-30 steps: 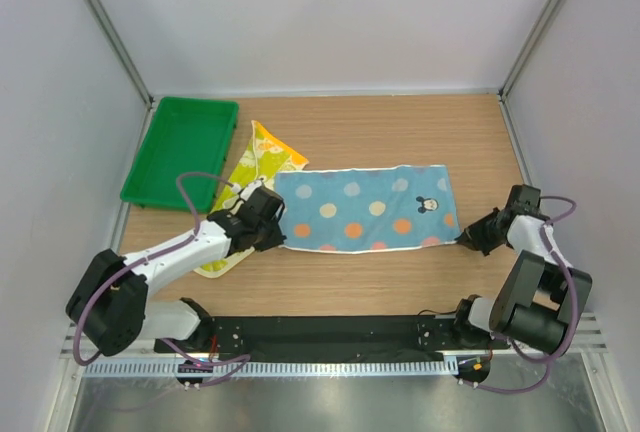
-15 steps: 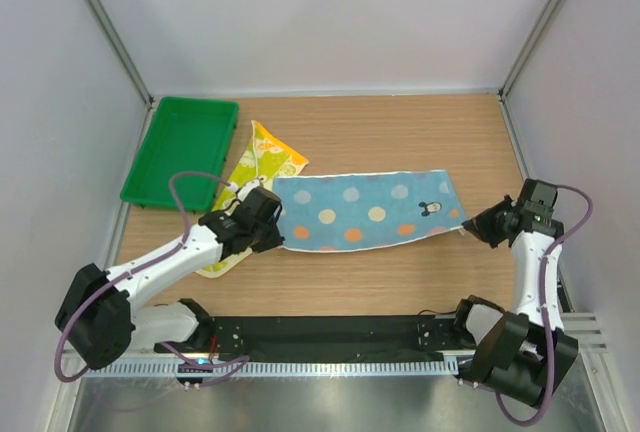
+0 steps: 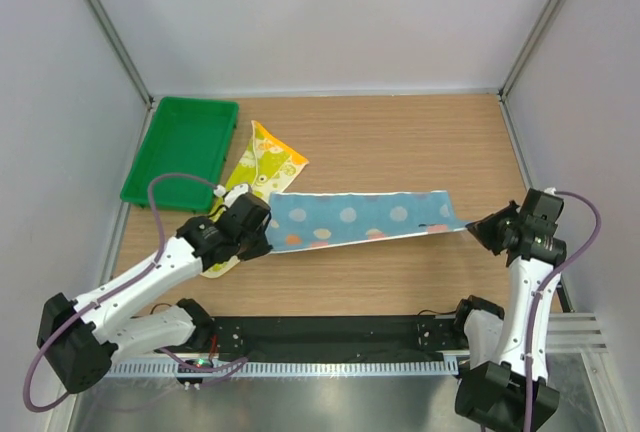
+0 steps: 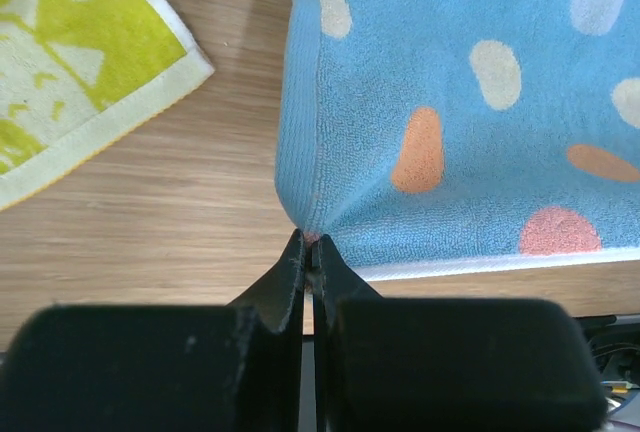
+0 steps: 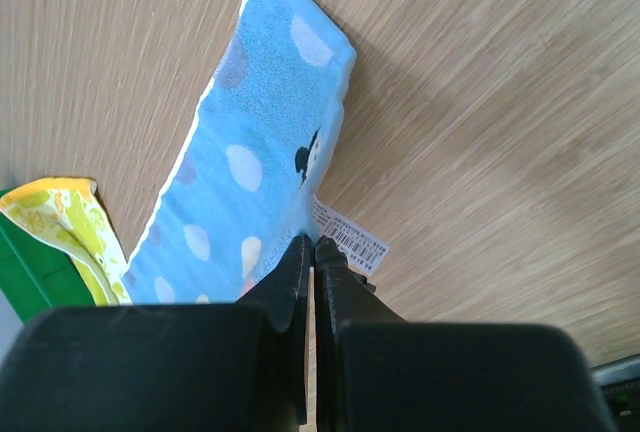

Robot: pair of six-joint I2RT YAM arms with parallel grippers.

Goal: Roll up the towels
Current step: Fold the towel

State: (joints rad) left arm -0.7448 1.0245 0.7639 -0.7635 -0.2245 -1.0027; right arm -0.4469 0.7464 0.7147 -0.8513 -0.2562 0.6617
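**Blue towel pinched at two corners and stretched out**

The blue towel [image 3: 360,217] is spread lengthwise to the right of the tray [image 3: 180,147]. The yellow towel [image 3: 262,157] lies between the two, its near end tucked under the left arm. The left gripper [image 3: 266,244] has the blue towel's near corner at the end closer to the tray. The right gripper [image 3: 470,229] has the near corner at the end farthest from the tray.

In the left wrist view the jaws of the left gripper [image 4: 308,242] are closed to a sliver, nipping only the corner tip. The cloth fans away from there towards the right gripper. The right gripper [image 5: 312,244] is clamped just as tight on its corner, right beside the barcode label [image 5: 350,237].

The near edge looks raised off the table [image 3: 400,132] and pulled fairly straight, though I cannot tell whether the far edge rests on the wood.

The cloth looks thin, soft terry, light and entirely limp (no stiffness to help a roll form). It will probably sag wherever it is unsupported and could slip from so small a bite if pulled harder. Corners and hems seem the best places to hold it. For rolling, the short edge at either end looks like the natural place to start.
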